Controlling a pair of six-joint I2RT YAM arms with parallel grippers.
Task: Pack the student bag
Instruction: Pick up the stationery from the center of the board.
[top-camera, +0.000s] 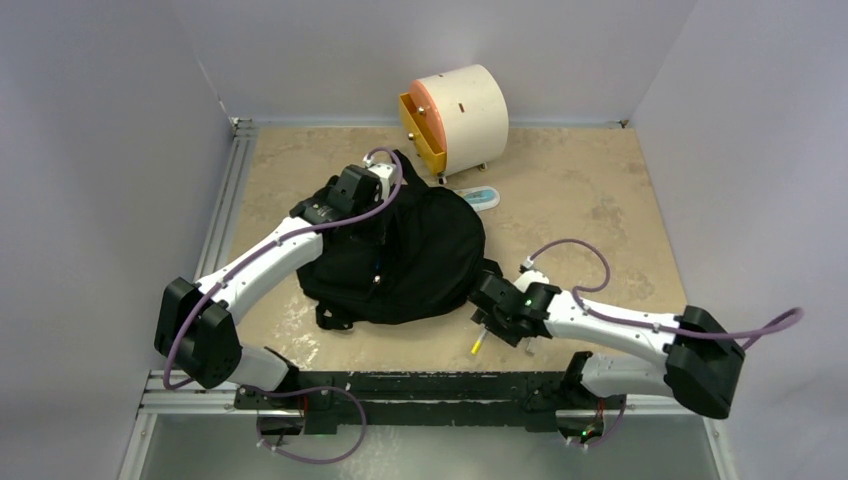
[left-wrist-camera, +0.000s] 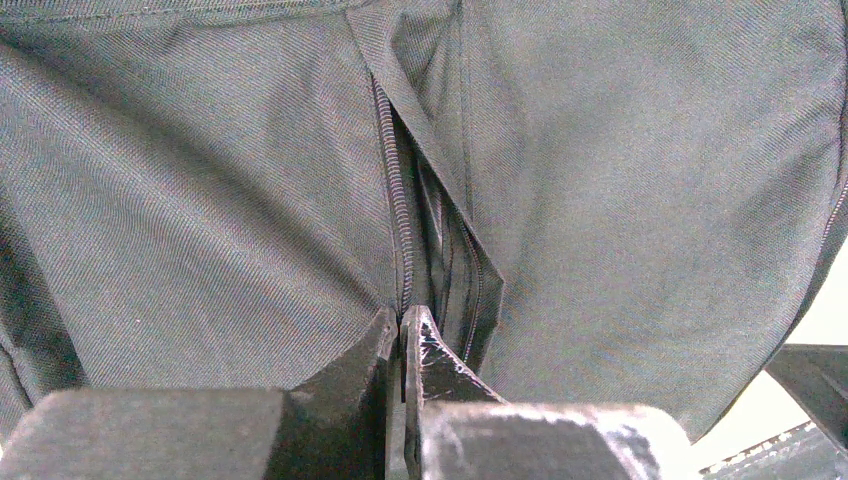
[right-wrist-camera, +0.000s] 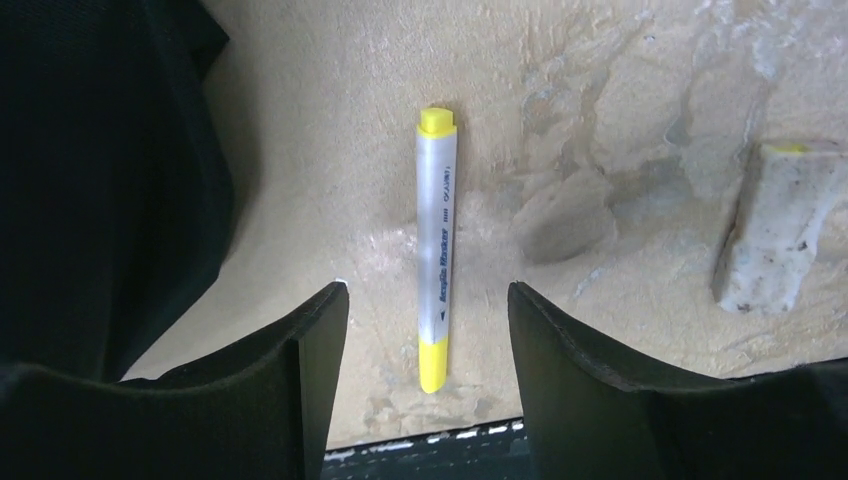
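Note:
The student bag (top-camera: 400, 255), black and soft, lies mid-table. It fills the left wrist view (left-wrist-camera: 200, 200), where a zipper (left-wrist-camera: 398, 200) gapes slightly. My left gripper (top-camera: 385, 205) is at the bag's far top, its jaws (left-wrist-camera: 402, 318) shut together right on the zipper edge, pinching it. My right gripper (top-camera: 488, 325) hovers by the bag's near right corner. It stands open (right-wrist-camera: 425, 295) over a yellow-capped highlighter (right-wrist-camera: 437, 230) that lies on the table between the fingers, untouched. The highlighter's tip (top-camera: 477, 346) peeks out in the top view.
A cream cylindrical drawer box (top-camera: 460, 110) with an orange-yellow front stands at the back. A small blue-white item (top-camera: 480, 198) lies behind the bag. A scuffed white block (right-wrist-camera: 775, 235) rests right of the highlighter. The table's front rail (right-wrist-camera: 430, 445) runs just below the fingers.

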